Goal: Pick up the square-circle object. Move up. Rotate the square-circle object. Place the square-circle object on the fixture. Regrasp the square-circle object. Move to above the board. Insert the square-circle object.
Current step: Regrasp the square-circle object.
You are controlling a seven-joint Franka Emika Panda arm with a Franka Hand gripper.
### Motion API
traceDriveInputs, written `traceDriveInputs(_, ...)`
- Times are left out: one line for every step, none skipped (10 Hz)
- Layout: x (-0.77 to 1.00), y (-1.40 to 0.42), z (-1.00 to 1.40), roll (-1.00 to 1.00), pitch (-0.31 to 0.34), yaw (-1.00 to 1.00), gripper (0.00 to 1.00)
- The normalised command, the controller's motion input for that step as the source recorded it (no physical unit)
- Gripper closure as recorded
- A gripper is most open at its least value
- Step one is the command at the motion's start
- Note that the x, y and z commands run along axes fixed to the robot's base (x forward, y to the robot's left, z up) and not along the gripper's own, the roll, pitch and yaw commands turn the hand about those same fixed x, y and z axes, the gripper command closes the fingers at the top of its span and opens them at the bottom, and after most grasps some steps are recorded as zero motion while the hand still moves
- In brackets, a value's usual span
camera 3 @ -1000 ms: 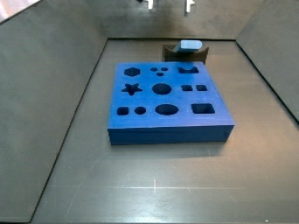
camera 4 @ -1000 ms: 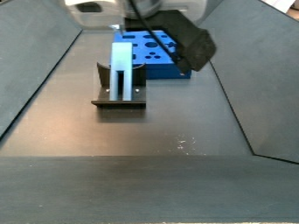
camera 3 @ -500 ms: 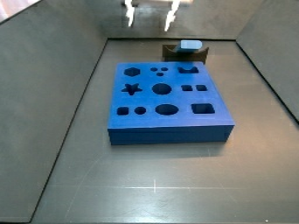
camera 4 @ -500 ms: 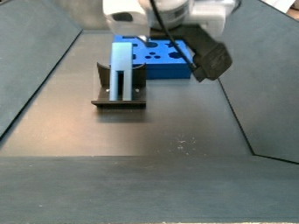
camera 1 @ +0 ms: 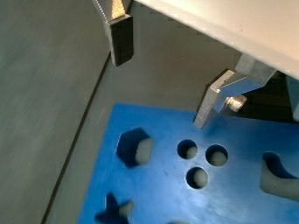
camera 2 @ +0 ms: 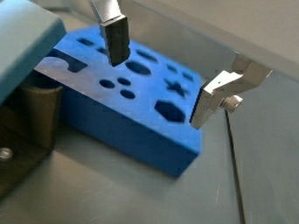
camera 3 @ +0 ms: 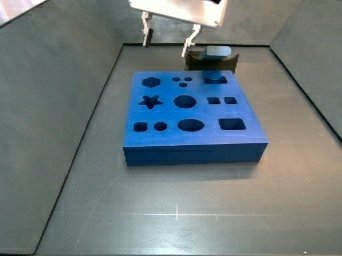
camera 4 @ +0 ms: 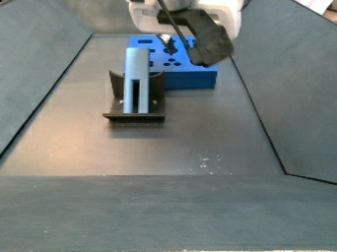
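Regrasp step, by my reading: gripper (camera 3: pixel 167 38) open and empty above the board's (camera 3: pixel 190 140) far edge; square-circle object (camera 4: pixel 137 77) resting in fixture (camera 4: pixel 134 108) at board's 1 o'clock; next, descend onto it.

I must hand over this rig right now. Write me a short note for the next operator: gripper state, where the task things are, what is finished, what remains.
Gripper: open and empty, hanging above the far end of the board, near the fixture.
Square-circle object: resting in the fixture, not held.
Board: flat on the floor, and none of the holes in view holds a piece.
Done: the object is placed on the fixture.
Left: regrasp the object, carry it above the board, insert it.
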Motion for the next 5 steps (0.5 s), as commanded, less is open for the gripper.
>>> traceDriveInputs(-0.03, -0.03, 0.0, 1.0, -0.201, -0.96, 0.0)
traceDriveInputs(-0.04, -0.03, 0.01, 1.0, -0.225, -0.96, 0.0)
traceDriveInputs(-0.05, -0.02, 0.01, 1.0, -0.241, -0.97, 0.0)
traceDriveInputs(-0.05, -0.02, 0.01, 1.0, -0.258, -0.97, 0.0)
traceDriveInputs(-0.05, -0.01, 0.0, 1.0, -0.266, -0.98, 0.0)
